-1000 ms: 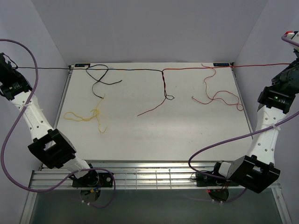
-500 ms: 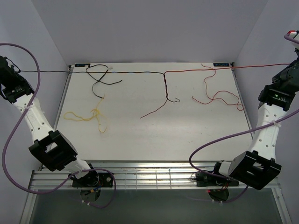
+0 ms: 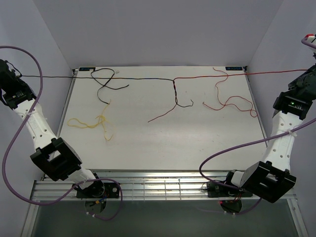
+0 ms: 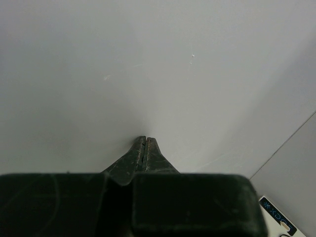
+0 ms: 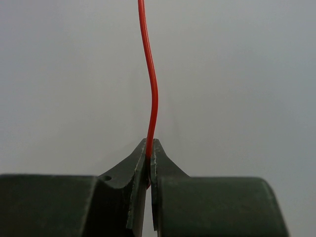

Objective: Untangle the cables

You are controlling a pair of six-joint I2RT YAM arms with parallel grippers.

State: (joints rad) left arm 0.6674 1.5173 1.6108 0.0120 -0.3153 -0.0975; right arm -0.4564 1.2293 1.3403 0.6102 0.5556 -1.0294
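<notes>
Noting the black cable [image 3: 133, 78] running taut along the far edge of the table [image 3: 197, 143], from the far-left side to a junction near the middle of that edge. Noting the red cable [image 3: 276, 71] carrying on taut from the same junction toward the far right, past the table corner. Seeing both cables dropping from the junction toward the near side as one twisted section [image 3: 174, 91]. Below the twist, finding a short dark hook curling right and a longer dark red tail trailing near-left on the tabletop.

Logging three loose pieces lying flat. Placing a looped black cable [image 3: 98, 89] at the far left, a crumpled yellow cable [image 3: 89, 124] just nearer than that, and a squiggled loose red cable [image 3: 229, 102] at the far right.

Finding the right gripper [image 5: 149, 148] clenched on the red cable, the wire rising straight out from between the closed fingers. Finding the left gripper [image 4: 145, 143] also clenched, fingers pressed together and facing a plain grey wall [image 4: 148, 64]. Not seeing the pinched wire in the left wrist view; overhead, tracing the taut black cable straight out to that gripper, off the table's left side.
</notes>
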